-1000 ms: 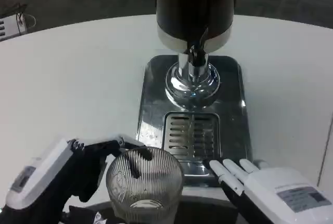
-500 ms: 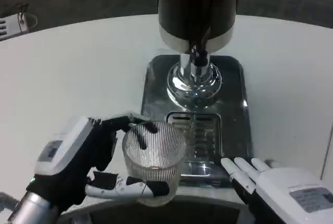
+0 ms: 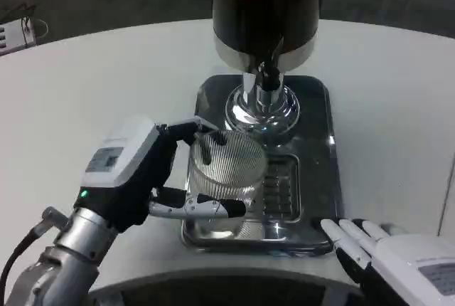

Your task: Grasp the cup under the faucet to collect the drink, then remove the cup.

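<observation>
Left hand grips the ribbed glass cup, fingers wrapped round its near and far sides. Cup sits just right of the hand's white back, over the metal drip tray, w/ the slotted grate partly behind it. Beyond the hand, the faucet hangs from the dark dispenser, just past the cup's far rim. Right hand is held released, fingers apart & straight, well above the white table near the tray's front right corner.
</observation>
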`<state>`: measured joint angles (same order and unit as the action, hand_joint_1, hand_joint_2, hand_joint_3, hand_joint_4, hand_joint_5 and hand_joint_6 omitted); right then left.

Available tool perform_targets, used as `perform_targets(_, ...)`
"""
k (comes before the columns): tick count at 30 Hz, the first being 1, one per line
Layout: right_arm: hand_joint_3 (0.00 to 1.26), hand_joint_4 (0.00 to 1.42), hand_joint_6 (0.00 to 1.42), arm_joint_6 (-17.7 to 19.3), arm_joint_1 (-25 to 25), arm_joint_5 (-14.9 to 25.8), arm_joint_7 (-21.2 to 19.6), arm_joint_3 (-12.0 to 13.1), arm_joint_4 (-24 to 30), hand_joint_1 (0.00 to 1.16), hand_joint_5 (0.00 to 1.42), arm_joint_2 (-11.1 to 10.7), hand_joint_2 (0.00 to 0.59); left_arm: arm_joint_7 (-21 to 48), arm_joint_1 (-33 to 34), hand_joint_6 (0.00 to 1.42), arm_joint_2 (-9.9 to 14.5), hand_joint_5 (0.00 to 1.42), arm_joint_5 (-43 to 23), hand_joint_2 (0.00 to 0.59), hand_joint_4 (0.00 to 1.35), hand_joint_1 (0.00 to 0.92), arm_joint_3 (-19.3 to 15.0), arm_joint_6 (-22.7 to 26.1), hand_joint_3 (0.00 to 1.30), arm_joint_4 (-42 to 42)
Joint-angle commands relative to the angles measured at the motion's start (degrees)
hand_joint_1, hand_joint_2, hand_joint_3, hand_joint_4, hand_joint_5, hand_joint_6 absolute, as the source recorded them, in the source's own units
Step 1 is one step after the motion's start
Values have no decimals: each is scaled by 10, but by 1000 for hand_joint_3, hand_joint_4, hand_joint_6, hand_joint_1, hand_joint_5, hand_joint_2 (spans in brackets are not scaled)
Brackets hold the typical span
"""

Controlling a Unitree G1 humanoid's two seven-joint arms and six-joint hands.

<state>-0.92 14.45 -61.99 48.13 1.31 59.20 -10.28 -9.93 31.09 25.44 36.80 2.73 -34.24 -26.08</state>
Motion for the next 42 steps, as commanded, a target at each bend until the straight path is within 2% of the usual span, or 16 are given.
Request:
perform_targets(1,0,0,0,9,6,16,1,13,8,473,0,-5,424,-44,51,1424,6,1336,16,0,1180,580,24,6,998,-52)
perform_targets(11,0,0,0,23,20,40,-2,33,8,473,0,-10,424,-97,135,1424,-8,1299,30,0,1142,572,90,14,971,-180)
perform_targets(17,0,0,0,27,27,48,-4,46,8,473,0,-8,424,-88,148,1423,-10,1196,10,0,974,538,109,7,828,-206)
perform_targets(19,0,0,0,30,30,50,-4,48,8,473,0,-5,424,-83,146,1387,-9,1073,0,0,814,475,110,3,701,-208)
perform_targets(22,0,0,0,34,34,51,-6,49,8,473,0,-1,424,-80,143,1329,-6,979,-8,41,660,260,112,0,532,-204)
perform_targets(26,0,0,0,38,37,49,-5,47,8,473,0,5,424,-75,135,1191,4,809,-18,33,468,180,109,-5,374,-193)
perform_targets(31,0,0,0,42,36,45,-2,40,8,473,0,12,424,-71,127,1045,15,672,-28,26,341,144,108,-4,269,-174)
perform_targets(35,0,0,0,41,35,42,0,34,8,473,0,13,424,-52,124,702,21,429,-43,12,173,107,104,0,167,-151)
perform_targets(37,0,0,0,40,34,41,1,31,8,473,0,13,424,-43,119,577,23,353,-51,10,129,101,100,2,142,-137)
perform_targets(42,0,0,0,37,35,40,-1,29,8,473,0,15,425,-21,87,532,33,322,-71,9,109,88,81,4,128,-77)
